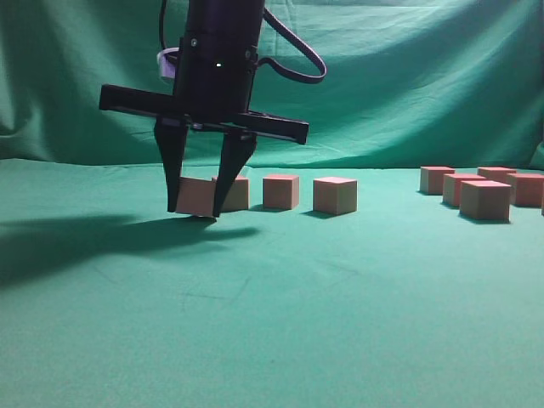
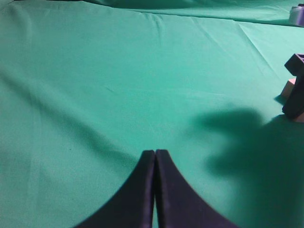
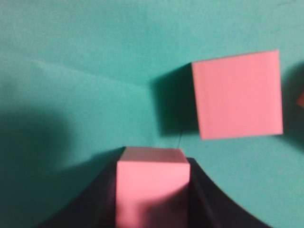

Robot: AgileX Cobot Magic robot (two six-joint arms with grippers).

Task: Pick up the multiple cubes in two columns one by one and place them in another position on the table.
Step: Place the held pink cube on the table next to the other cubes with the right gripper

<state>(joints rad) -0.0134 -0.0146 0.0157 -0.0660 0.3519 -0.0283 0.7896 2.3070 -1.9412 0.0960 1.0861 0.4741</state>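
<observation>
My right gripper [image 1: 194, 211] points straight down at the left of the exterior view, shut on one cube [image 1: 195, 197] that sits at cloth level. The right wrist view shows that cube [image 3: 152, 190] pinched between the dark fingers [image 3: 209, 199], with a second cube [image 3: 237, 95] lying just beyond it. Behind the held cube, a row runs rightward: three cubes [image 1: 238, 194], [image 1: 280, 191], [image 1: 335, 195]. Several more cubes [image 1: 485, 201] cluster at the far right. My left gripper [image 2: 155, 152] is shut and empty over bare table [image 2: 118, 85]; it is outside the exterior view.
The teal-green table [image 1: 272, 323] stretches wide in front of the cubes. A draped green backdrop [image 1: 408, 76] closes the rear. The right gripper's finger [image 2: 294, 85] and a bit of a cube [image 2: 288, 89] show at the right edge of the left wrist view.
</observation>
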